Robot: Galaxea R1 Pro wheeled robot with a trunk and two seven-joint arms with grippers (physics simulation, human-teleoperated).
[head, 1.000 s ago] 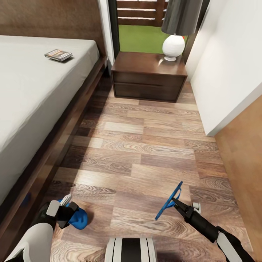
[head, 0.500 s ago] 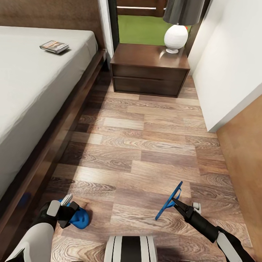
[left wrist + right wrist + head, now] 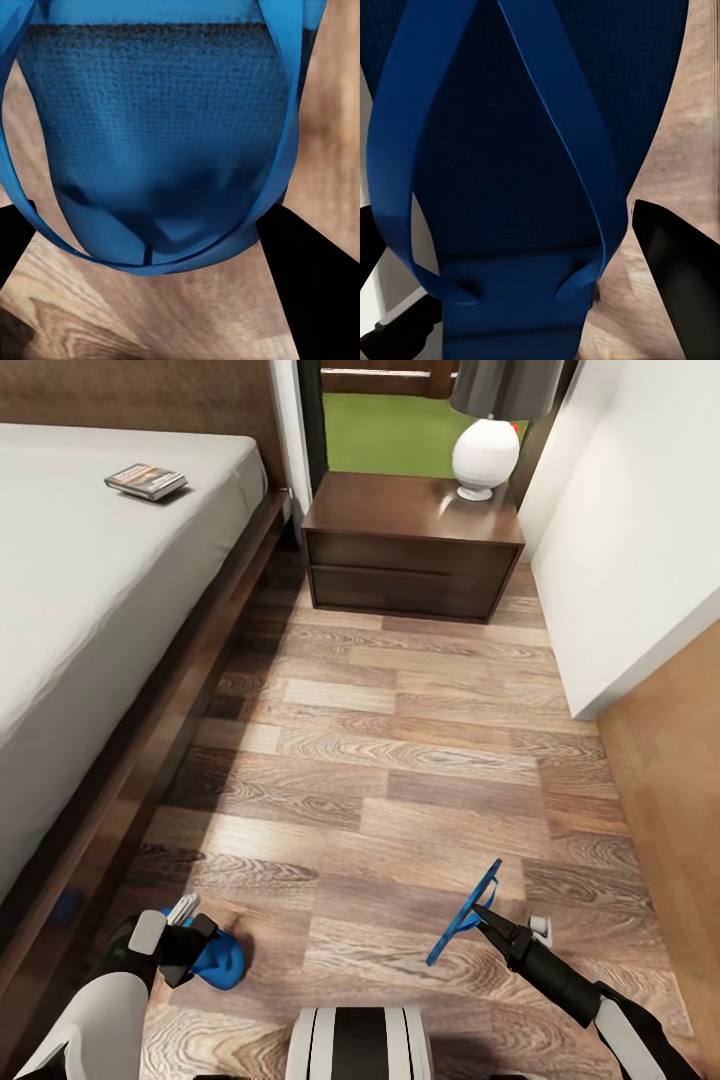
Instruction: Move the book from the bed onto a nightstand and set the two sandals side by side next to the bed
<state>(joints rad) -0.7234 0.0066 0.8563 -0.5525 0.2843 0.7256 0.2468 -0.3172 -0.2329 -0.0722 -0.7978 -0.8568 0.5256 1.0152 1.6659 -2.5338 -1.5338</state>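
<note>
My left gripper [image 3: 190, 938] is shut on one blue sandal [image 3: 218, 960] low at the left, close to the bed's frame. The left wrist view shows that sandal [image 3: 157, 142] up close, its strap looping between the dark fingers [image 3: 315, 292]. On the right, my right gripper [image 3: 478, 913] is shut on the other sandal [image 3: 466, 915], held on edge above the floor; its straps and sole [image 3: 532, 150] fill the right wrist view. The book [image 3: 146, 481] lies on the bed [image 3: 90, 590] near the headboard. A nightstand [image 3: 412, 547] stands beside the bed.
A white lamp [image 3: 485, 455] with a grey shade sits on the nightstand's right part. A white wall [image 3: 640, 530] runs along the right, with a light-brown door [image 3: 680, 780] below it. Wood-plank floor [image 3: 400, 760] stretches between the bed and the wall.
The whole head view has shifted: the bed, book and nightstand sit a little higher in the picture than before. Both grippers keep hold of their sandals in the same pose.
</note>
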